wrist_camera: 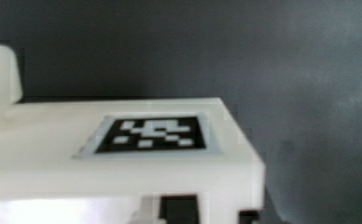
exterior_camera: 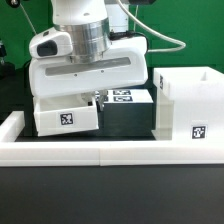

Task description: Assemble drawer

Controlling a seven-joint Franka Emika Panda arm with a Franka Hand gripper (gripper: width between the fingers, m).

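The drawer's tall white shell stands at the exterior view's right, with a tag low on its front. One small white tray with a tag sits left of centre, and a flat white sheet with tags lies behind it. My gripper is low over the tray's right wall. In the wrist view the tray's tagged wall fills the lower half. My gripper has its two dark fingertips close on either side of that wall, shut on it. The contact itself is blurred.
A low white wall borders the black table in front of the parts. The shell stands close to the tray's right. Cables hang behind the arm at the back.
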